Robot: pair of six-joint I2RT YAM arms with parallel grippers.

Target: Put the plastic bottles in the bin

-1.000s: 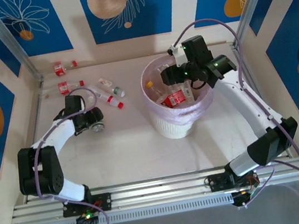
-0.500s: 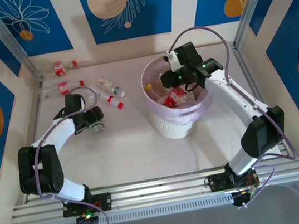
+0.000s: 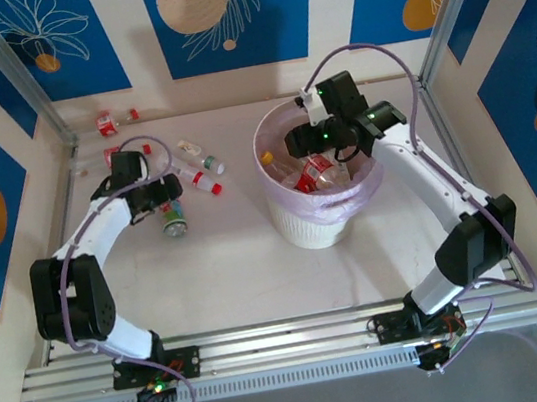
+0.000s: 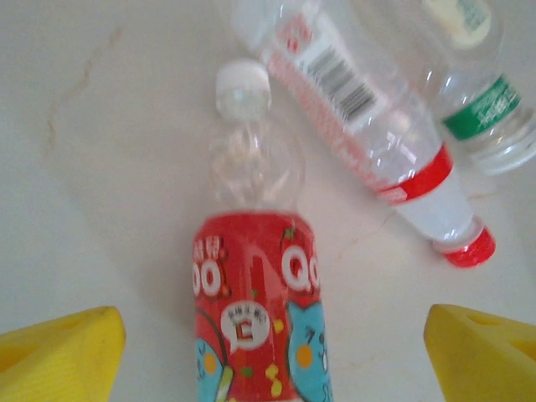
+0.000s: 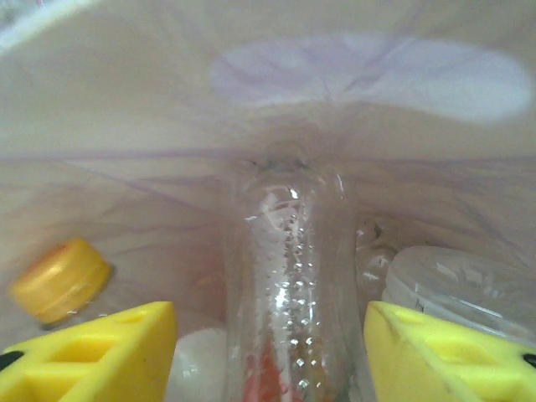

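Below the wide-open left gripper's [image 4: 272, 335] fingers [image 4: 59, 356], a red-labelled bottle [image 4: 251, 276] lies, cap [image 4: 243, 82] pointing away.

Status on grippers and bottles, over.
Left gripper open, raised above red-label bottle on table. Right gripper open inside bin, clear bottle between jaws. Nothing blocking.

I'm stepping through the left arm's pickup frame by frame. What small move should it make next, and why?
Probably keep the left gripper open and move it up and back, away from the red-labelled bottle. In the left wrist view its yellow fingers stand wide open above the bottle, which lies on the table below them, ungripped.
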